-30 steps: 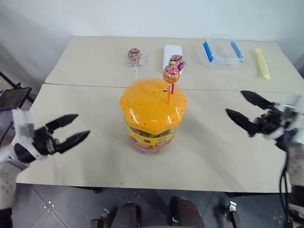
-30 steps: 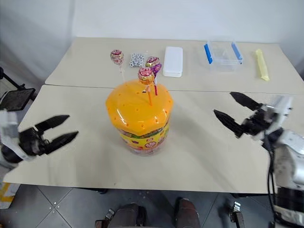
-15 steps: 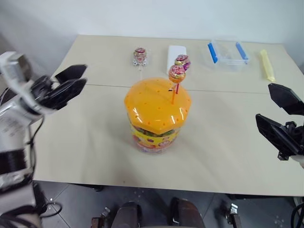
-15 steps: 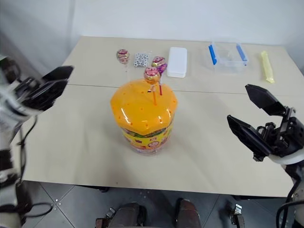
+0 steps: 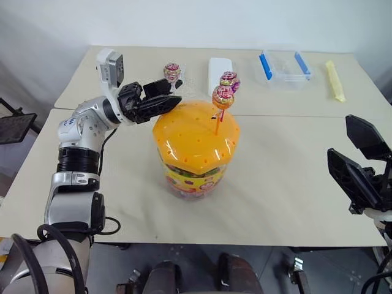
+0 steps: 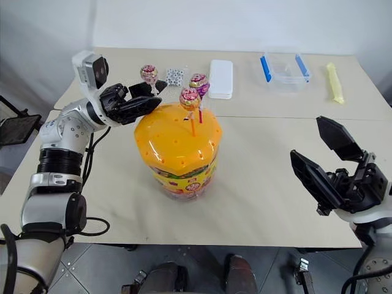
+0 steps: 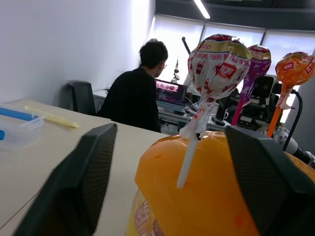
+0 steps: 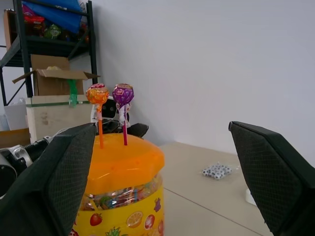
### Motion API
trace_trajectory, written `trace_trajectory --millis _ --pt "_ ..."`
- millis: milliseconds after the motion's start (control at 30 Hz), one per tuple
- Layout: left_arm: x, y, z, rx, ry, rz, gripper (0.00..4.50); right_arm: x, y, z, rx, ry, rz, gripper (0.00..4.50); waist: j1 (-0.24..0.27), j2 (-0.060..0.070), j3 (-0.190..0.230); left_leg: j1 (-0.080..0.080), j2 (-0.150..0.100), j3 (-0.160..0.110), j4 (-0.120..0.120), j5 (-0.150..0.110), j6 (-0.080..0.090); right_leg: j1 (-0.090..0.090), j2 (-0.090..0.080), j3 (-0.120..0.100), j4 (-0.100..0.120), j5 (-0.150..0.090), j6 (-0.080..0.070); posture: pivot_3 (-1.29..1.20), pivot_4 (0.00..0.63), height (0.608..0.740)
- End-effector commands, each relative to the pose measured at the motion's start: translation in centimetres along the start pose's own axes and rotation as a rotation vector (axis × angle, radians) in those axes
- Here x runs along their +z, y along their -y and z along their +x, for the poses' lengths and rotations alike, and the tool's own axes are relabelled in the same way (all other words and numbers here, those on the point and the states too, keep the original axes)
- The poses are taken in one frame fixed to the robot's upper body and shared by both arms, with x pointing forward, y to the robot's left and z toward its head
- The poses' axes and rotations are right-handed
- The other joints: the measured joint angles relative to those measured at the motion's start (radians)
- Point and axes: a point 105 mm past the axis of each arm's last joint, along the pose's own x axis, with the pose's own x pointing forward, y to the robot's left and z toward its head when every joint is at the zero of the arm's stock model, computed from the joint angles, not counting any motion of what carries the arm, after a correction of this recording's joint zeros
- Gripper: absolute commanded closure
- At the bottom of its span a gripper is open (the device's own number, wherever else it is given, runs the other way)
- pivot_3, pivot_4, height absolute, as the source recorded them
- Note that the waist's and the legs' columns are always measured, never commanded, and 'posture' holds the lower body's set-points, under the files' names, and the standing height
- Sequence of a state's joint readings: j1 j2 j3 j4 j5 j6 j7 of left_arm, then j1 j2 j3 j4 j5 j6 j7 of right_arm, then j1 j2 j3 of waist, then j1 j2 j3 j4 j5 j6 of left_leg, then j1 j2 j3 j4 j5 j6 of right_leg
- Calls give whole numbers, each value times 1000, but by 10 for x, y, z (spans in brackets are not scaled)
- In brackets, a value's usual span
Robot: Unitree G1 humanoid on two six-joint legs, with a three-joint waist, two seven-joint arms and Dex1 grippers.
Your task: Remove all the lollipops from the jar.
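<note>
Your jar (image 5: 196,147) stands at frame centre, three lollipops (image 5: 222,97) upright in its lid. Your left gripper (image 5: 164,97) sits at the lid's upper-left edge, fingers parted, holding nothing. Your right gripper (image 5: 360,160), lower right, gapes wide, well apart.

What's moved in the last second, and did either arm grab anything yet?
The left gripper swung up from the table's near left edge to the jar's lid, its jaws now around the white-stick lollipop but not shut on it. The right gripper drew back toward the camera, jaws open. Nothing is held. Jar and lollipops stayed put.
</note>
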State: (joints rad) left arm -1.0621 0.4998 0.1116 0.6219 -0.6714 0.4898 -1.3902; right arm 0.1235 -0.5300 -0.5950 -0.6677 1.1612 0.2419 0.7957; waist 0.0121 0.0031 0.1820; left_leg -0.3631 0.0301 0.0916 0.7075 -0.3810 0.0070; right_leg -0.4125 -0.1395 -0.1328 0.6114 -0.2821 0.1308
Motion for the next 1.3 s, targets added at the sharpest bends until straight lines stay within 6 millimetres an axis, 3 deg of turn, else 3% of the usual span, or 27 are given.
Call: trace_trajectory --millis 33,200,300,367,467,633,767,867,1000,1067,1133,1300 --pt "9 2 6 -29 5 17 2084 8 -10 4 43 33 -31 0 7 0 0 0 0 0 0 0 0 0 0 0 0 0 0 0 150 740" --pt "9 1 9 -30 6 12 3665 8 -11 7 58 39 -22 0 13 -1 0 -2 0 -1 3 0 0 0 0 0 0 0 0 0 150 740" --pt "20 1 15 -36 43 63 4491 7 -13 9 77 52 -9 0 13 -1 1 -3 0 -1 5 0 1 0 0 0 0 0 0 0 150 740" --pt "32 4 22 -42 73 108 4491 7 -14 10 83 51 -3 0 15 -1 1 -4 0 -1 6 0 1 0 0 0 0 0 0 0 150 740" --pt "64 14 26 -73 174 108 4491 5 -13 10 97 42 12 0 14 -2 1 -5 0 -2 7 -1 1 0 0 0 0 0 0 0 150 740" --pt "93 3 -10 134 236 160 4491 6 -11 19 175 47 12 0 3 -2 1 -3 1 -2 7 -1 1 0 0 0 1 0 0 0 150 740" --pt "76 -6 -49 371 -71 305 4491 1 -11 24 267 -29 13 0 -10 -2 1 0 1 -1 5 -1 1 0 0 1 5 0 0 0 150 740" --pt "58 -10 -97 646 -371 350 4491 -2 -7 27 335 -75 6 0 -10 -4 2 1 0 -1 4 -1 1 0 0 1 5 0 0 0 150 740" --pt "27 3 -141 882 -578 242 4491 -6 -8 30 396 -87 35 0 -4 -5 3 1 1 -1 3 -1 1 0 -1 2 5 0 0 0 150 740" --pt "3 23 -177 1044 -675 154 4491 -16 -16 27 473 -141 63 0 3 -5 3 0 1 -2 4 -2 1 -1 0 2 5 0 0 0 150 740" --pt "-14 46 -199 1152 -743 87 4491 -22 -19 24 514 -173 77 0 3 -5 3 1 2 -1 4 -3 1 -1 -1 3 6 0 0 0 150 740" --pt "-51 75 -216 1211 -850 -9 3192 -34 -8 18 519 -241 51 0 19 -7 3 -1 2 -2 8 -4 1 0 -1 4 5 0 0 0 150 740"
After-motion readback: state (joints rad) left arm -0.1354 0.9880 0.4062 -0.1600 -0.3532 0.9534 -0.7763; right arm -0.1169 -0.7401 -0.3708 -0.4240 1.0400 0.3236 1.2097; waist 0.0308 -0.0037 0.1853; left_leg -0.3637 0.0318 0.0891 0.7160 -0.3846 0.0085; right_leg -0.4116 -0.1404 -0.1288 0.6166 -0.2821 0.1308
